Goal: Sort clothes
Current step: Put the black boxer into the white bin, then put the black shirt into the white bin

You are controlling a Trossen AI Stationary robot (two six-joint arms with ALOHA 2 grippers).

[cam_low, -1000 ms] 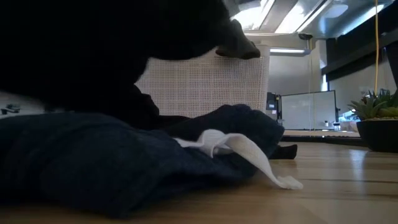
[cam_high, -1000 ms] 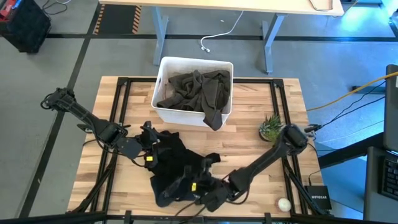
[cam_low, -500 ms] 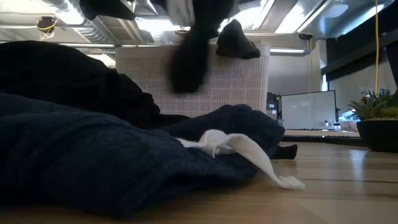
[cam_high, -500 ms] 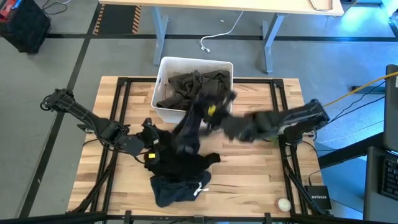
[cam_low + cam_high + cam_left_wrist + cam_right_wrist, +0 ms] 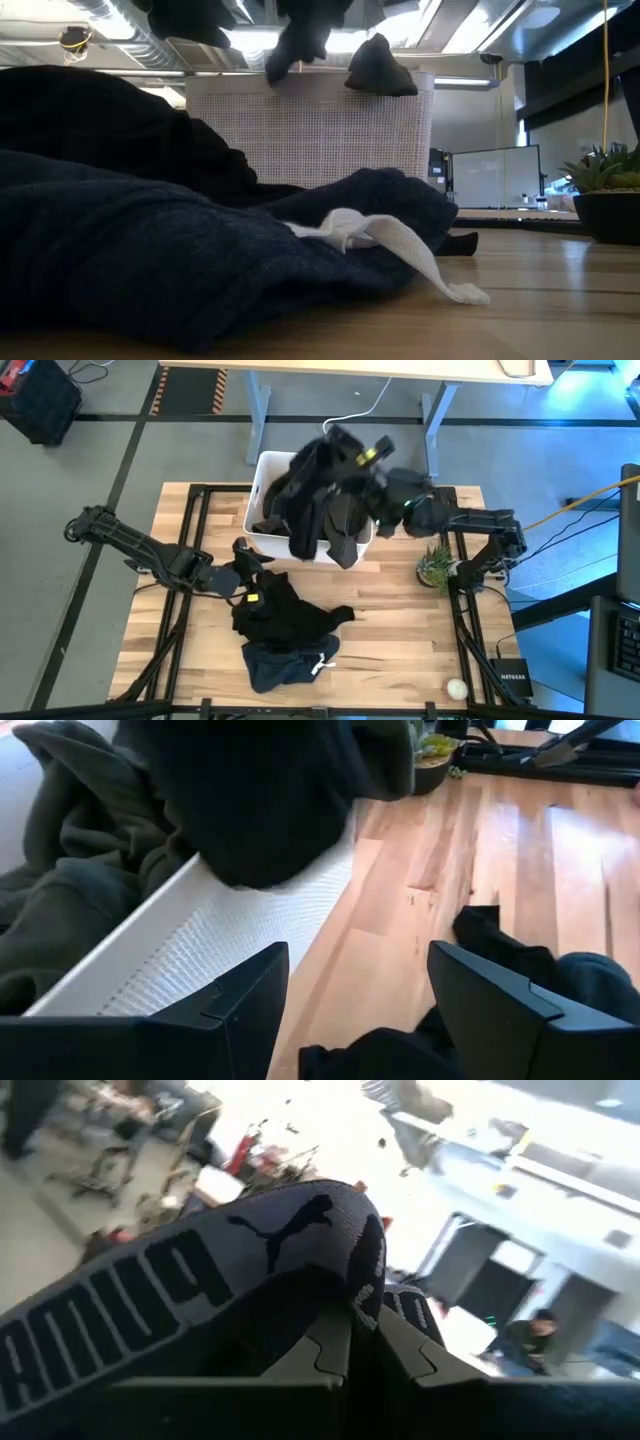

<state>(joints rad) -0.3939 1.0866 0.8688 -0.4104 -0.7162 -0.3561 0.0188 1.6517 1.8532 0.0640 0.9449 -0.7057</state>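
Right gripper point(image 5: 352, 452) clamped on black garment with lettered elastic waistband point(image 5: 312, 495), suspended over white rectangular plastic bin point(image 5: 262, 538) (olive-brown clothes point(image 5: 340, 510) inside), left gripper point(image 5: 243, 565) fingers parted, raised above edge of black clothes pile point(image 5: 280, 615), dark navy shorts with white drawstring point(image 5: 285, 663) at near table edge

Both arms are dark, built of slim tube links with bulkier rounded joints, the left arm point(image 5: 140, 548) at nine o'clock on the table, the right arm point(image 5: 470, 530) at three o'clock. Each carries a small yellow tag near its wrist. The left gripper point(image 5: 385, 1005) has two broad, flat, angular black fingers point(image 5: 500, 1010) with bevelled edges.
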